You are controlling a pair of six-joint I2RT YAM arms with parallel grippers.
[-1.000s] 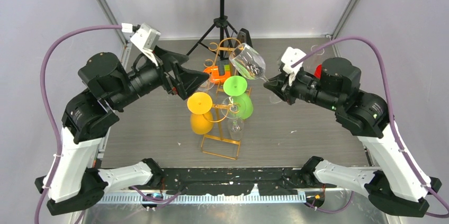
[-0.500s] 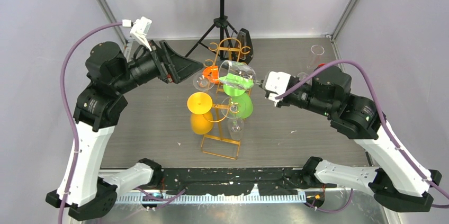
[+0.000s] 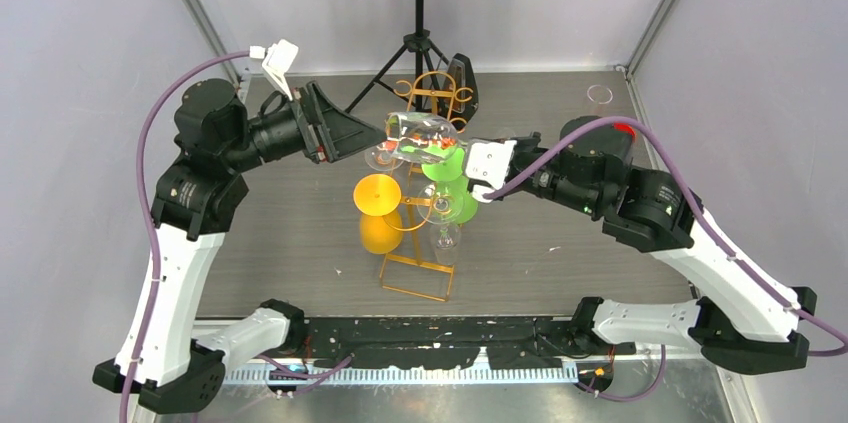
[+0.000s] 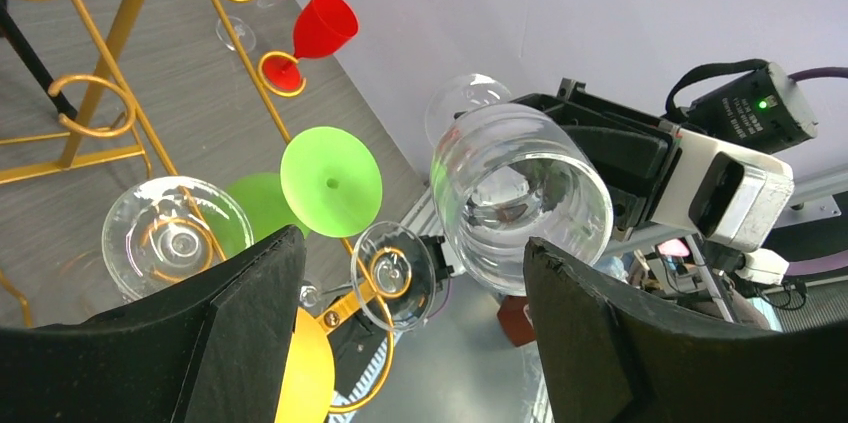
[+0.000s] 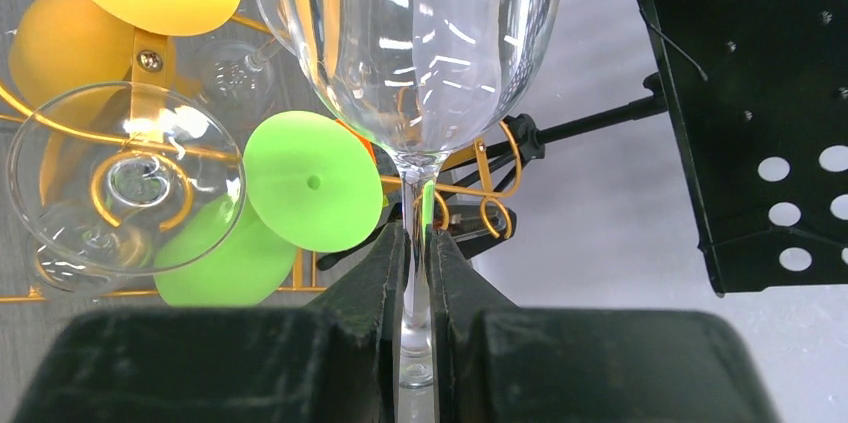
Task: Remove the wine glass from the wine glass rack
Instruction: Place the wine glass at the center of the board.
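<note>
Right gripper (image 5: pixel 417 243) clenched on wine glass (image 5: pixel 420 43) stem, bowl pointing 9 o'clock over wine glass rack (image 3: pixel 432 93); left gripper (image 4: pixel 412 253) released, jaws wide.

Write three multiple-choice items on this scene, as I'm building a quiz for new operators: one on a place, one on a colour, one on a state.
1. Where does the right hand grip the wine glass?
A. bowl
B. stem
C. foot

2. What colour is that glass?
A. green
B. clear
C. yellow

3. How is the left hand?
A. open, holding nothing
B. shut on the glass
C. shut, holding nothing

Answers:
1 B: the right wrist view shows it pinching the stem.
2 B: the background shows through the bowl.
3 A: its jaws stand wide apart in the left wrist view, with nothing in their grip.
</note>
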